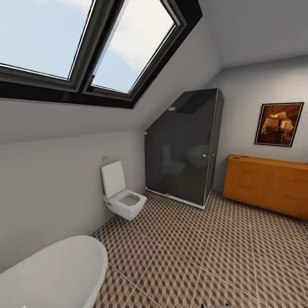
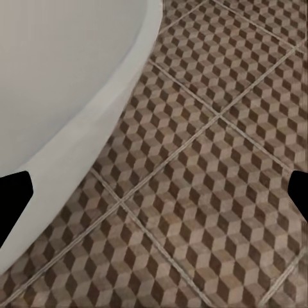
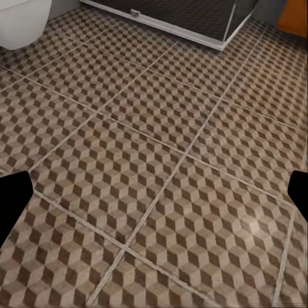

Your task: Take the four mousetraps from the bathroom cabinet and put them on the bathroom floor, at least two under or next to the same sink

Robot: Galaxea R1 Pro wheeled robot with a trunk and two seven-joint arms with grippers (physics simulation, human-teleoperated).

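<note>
The orange-brown wooden cabinet [image 1: 268,187] stands against the far right wall, its fronts closed. What look like mousetraps show as small dark things on the left end of its top, and the sink is out of view. The bathroom floor [image 1: 205,256] of cube-patterned tiles spreads from the cabinet toward me. In the left wrist view my left gripper [image 2: 154,196] hangs open over the floor [image 2: 205,192], beside the white bathtub wall [image 2: 64,96], with nothing between its dark fingertips [image 2: 13,199]. My right gripper [image 3: 154,196] is open too, above bare floor tiles [image 3: 160,160], its fingertips [image 3: 13,199] wide apart.
A white bathtub [image 1: 51,273] curves in at the near left. A wall-hung toilet [image 1: 122,197] sits on the left wall. The dark glass shower enclosure [image 1: 184,147] fills the far corner. A framed picture [image 1: 279,124] hangs above the cabinet, and a skylight [image 1: 85,42] sits overhead.
</note>
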